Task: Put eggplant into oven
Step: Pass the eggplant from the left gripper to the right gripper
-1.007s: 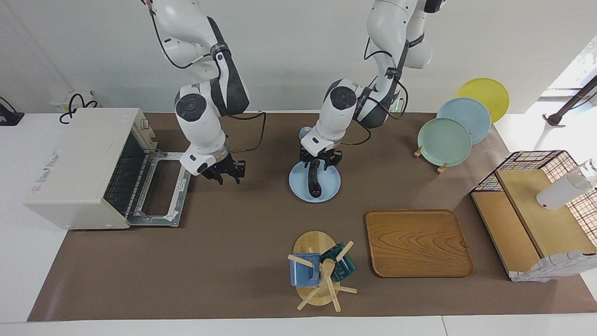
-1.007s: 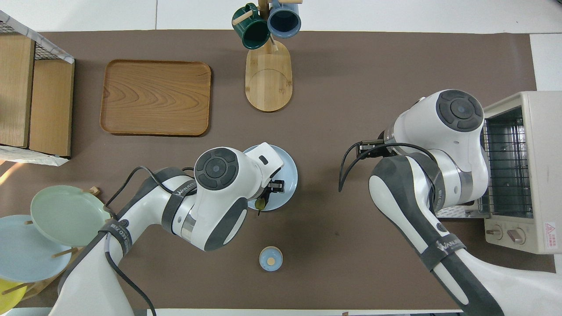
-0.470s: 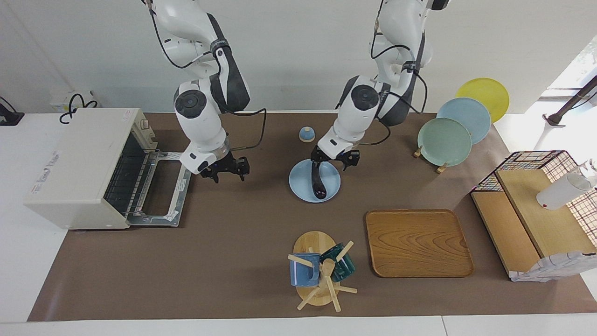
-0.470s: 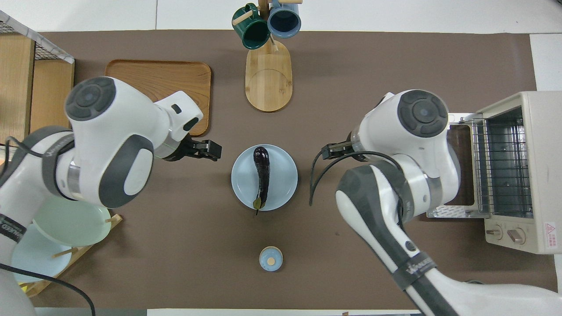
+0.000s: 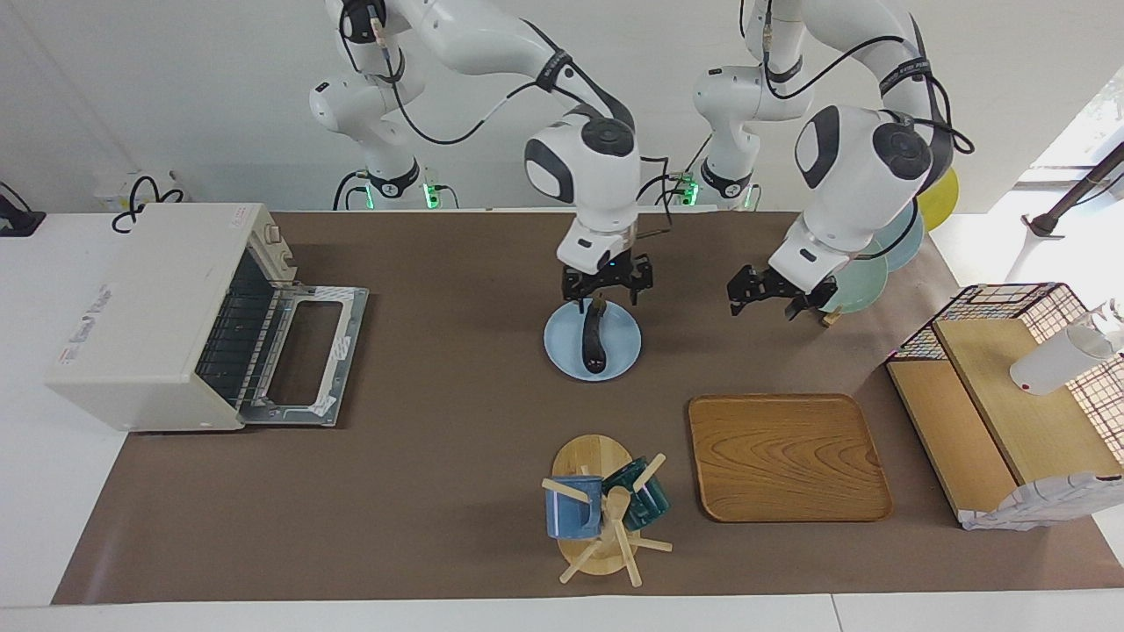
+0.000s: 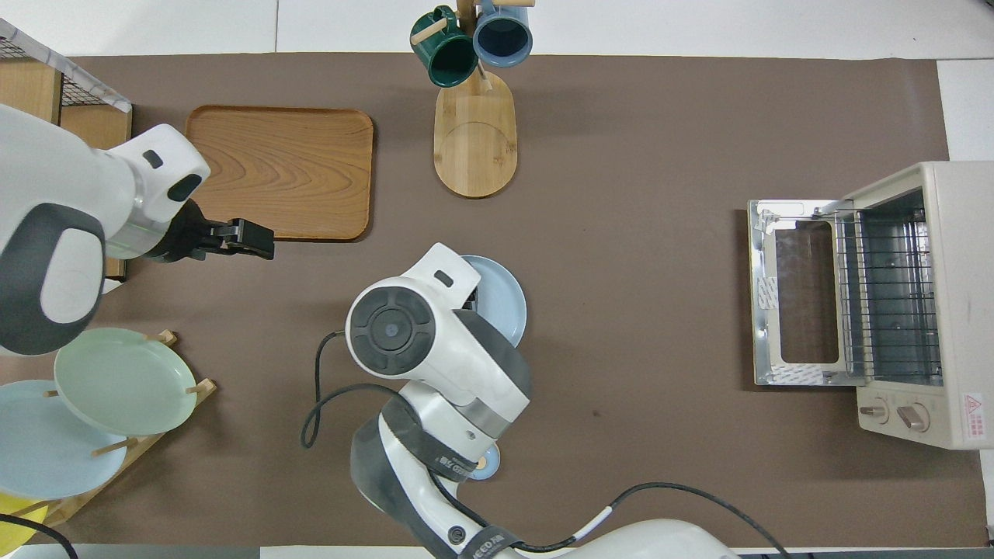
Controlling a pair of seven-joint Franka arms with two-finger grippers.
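The dark purple eggplant (image 5: 594, 341) lies on a light blue plate (image 5: 562, 348) in the middle of the mat, its stem end toward the robots. My right gripper (image 5: 606, 297) hangs open just over the eggplant's stem end. In the overhead view the right arm hides the eggplant and most of the plate (image 6: 503, 299). The cream oven (image 5: 145, 307) stands at the right arm's end of the table with its door (image 5: 303, 351) folded down flat and its wire rack (image 6: 889, 299) showing. My left gripper (image 5: 773, 303) is open and empty, up over the mat between the plate and the plate rack.
A wooden tray (image 5: 786, 456) and a mug tree (image 5: 601, 513) with two mugs sit farther from the robots than the plate. A plate rack (image 5: 839, 263) and a wire basket with wooden boards (image 5: 1010, 412) stand at the left arm's end. A small blue lid (image 6: 485, 464) shows under the right arm.
My left gripper left the eggplant on the plate and drew back toward its own end of the table. My right gripper swung from the oven's open door to over the eggplant.
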